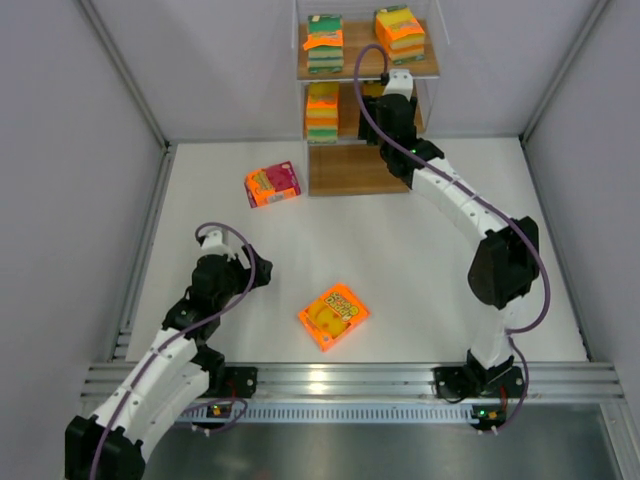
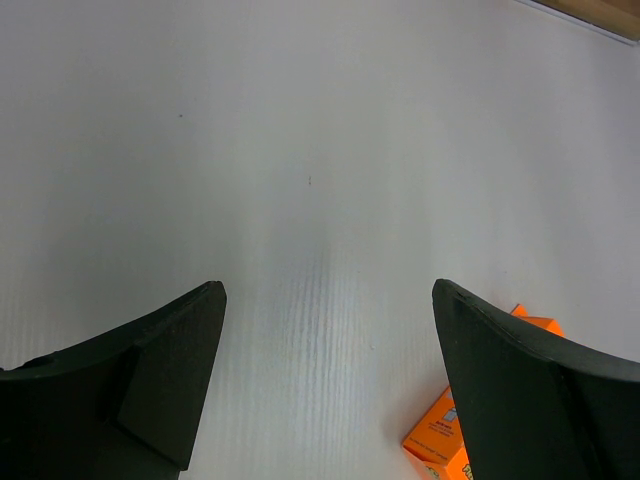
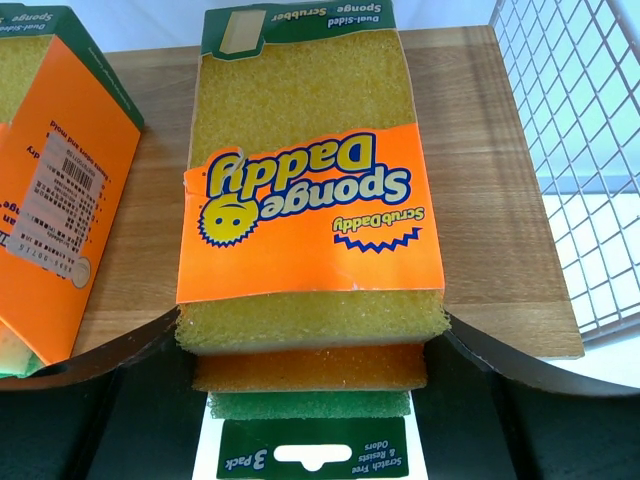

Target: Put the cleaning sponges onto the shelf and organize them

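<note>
- The held pack (image 3: 310, 200) (yellow, orange and green layers under a "Sponge Daddy" band) sits between the right gripper's (image 3: 310, 332) fingers. They press on both long sides at its near end, so the gripper is clamped on it.
- This pack is on the right half of the shelf's (image 1: 355, 170) middle board, running lengthwise into the shelf. Whether it rests on the wood or hangs just above it I cannot tell.
- The second pack (image 3: 55, 200) is on the left of the same board, with a strip of bare wood between the two.
- The top board carries the top-left pack (image 1: 325, 45) and the top-right pack (image 1: 400, 35), set apart from each other.
- A white wire grid (image 3: 570, 150) shows beyond the middle board's right edge.
- The pink pack (image 1: 272, 185) lies flat on the table (image 1: 430, 260), just left of the shelf's foot.
- The orange pack (image 1: 333, 316) lies flat well in front of the shelf, towards the arm bases.
- The left gripper (image 2: 328, 290) is over bare table, in front and left of the shelf. Its fingers are spread wide and grasp nothing (an orange pack's corner peeks out by its right finger).
</note>
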Controlling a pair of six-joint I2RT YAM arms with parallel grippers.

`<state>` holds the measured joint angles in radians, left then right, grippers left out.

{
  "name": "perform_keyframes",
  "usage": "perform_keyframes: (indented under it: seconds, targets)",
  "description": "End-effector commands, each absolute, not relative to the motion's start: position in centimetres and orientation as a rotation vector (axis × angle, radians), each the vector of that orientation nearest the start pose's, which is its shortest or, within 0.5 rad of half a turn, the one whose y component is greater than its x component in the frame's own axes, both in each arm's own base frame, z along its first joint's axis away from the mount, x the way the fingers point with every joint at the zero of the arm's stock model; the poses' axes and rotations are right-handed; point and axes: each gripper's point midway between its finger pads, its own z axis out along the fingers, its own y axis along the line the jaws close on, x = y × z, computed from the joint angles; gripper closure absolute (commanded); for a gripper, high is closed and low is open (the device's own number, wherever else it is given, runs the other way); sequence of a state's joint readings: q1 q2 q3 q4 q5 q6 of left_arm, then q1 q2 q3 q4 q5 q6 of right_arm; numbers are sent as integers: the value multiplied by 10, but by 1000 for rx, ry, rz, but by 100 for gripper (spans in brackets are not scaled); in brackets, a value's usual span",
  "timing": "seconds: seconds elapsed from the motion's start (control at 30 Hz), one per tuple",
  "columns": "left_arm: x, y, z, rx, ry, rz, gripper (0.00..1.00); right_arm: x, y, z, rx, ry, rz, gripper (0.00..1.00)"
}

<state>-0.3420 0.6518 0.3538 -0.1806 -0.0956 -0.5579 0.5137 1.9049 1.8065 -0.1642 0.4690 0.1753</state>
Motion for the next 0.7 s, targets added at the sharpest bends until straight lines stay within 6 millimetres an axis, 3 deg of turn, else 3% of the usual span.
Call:
perform_keyframes:
  seconds: [0.0,0.37,0.67]
  targets:
    - [254,-92,120,-286,2024,-454,9,535,208,326,48,1747,43,39]
    - [252,-91,117,-289,2032,-447,9,550,215,343,52,1671,78,38]
    - [251,-91,116,-290,2036,-451,9,559,218,336,73,1667,97,38]
